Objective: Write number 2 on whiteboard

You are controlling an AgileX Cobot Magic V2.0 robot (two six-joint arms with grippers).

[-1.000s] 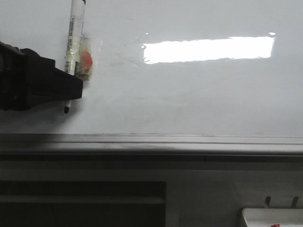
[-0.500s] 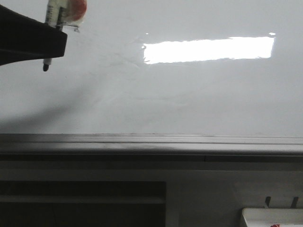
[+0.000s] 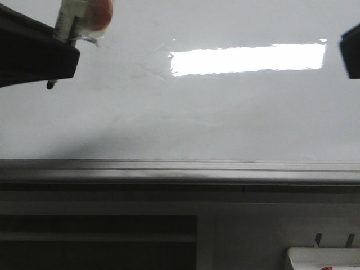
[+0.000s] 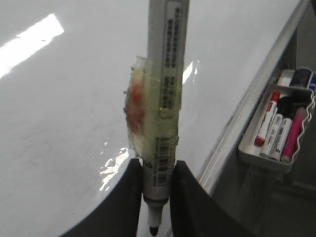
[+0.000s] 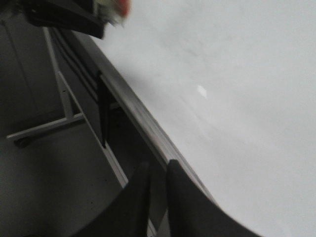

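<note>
The whiteboard (image 3: 214,112) fills the front view, glossy white with a bright glare (image 3: 247,59). No number 2 shows on it; I see only faint smudges. My left gripper (image 3: 56,56) is at the top left, shut on a white marker (image 3: 68,16) with clear tape and a red patch on it. The marker's black tip (image 3: 50,85) points down, well off the board. In the left wrist view the fingers (image 4: 129,197) clamp the marker (image 4: 165,98) near its tip. My right gripper (image 3: 351,50) shows at the right edge; its jaws (image 5: 157,170) are shut and empty.
A grey metal ledge (image 3: 180,169) runs along the board's lower edge and also shows in the right wrist view (image 5: 143,128). A small white tray (image 3: 323,259) sits at the lower right; the left wrist view shows it (image 4: 247,150) holding several markers.
My left gripper has risen with the marker from low on the board to the top left. The right gripper has come into view at the right edge.
</note>
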